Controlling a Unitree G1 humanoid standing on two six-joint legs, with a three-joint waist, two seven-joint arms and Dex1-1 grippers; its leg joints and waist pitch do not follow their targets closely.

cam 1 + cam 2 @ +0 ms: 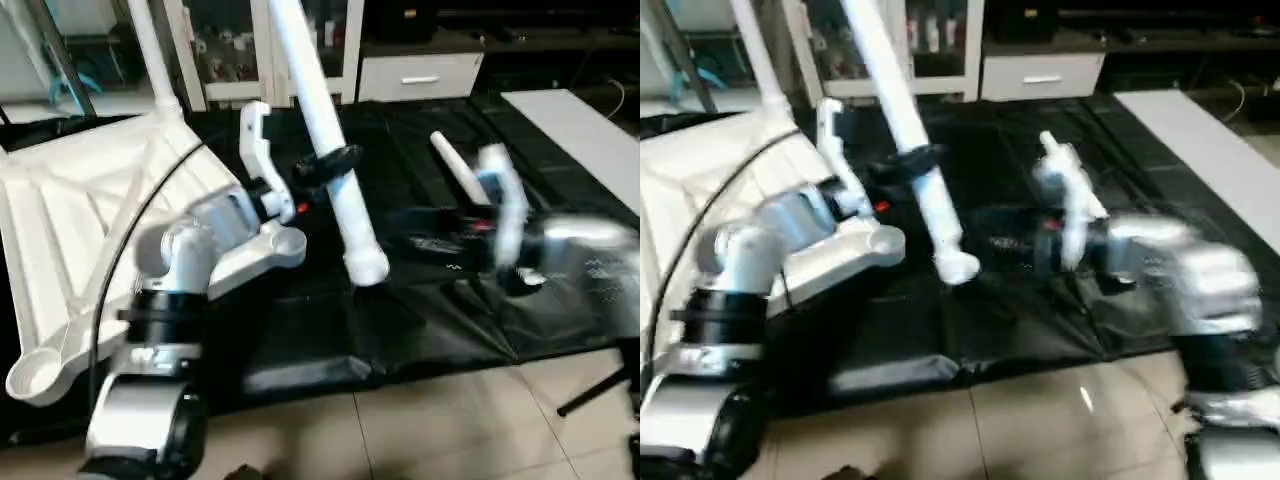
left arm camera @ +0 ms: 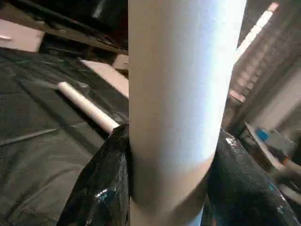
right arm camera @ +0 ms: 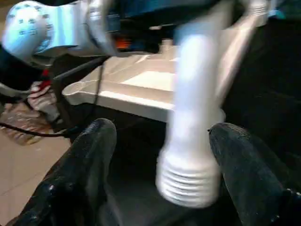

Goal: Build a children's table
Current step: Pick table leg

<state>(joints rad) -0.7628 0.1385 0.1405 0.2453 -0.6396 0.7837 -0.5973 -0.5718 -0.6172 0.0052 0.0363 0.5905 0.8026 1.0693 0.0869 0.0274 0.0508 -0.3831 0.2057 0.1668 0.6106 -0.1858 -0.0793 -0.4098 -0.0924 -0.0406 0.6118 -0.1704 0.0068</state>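
1. The table top lies ribbed side up on the black cloth, and everything here is placed from it.
2. One leg stands upright in the top's far corner socket.
3. The left gripper sits just off the top's right edge, its two black fingers clamped around a second leg.
4. That leg slants in the air, with its ribbed lower end hanging well above the cloth, to the right of the top and apart from it.
5. The left wrist view confirms the grip: dark fingers press on both sides of the white tube.
6. The right gripper is further right of the top, fingers spread wide, with the leg's ribbed end just ahead of them and touching neither.
7. A third leg lies flat on the cloth, well to the right of the top.
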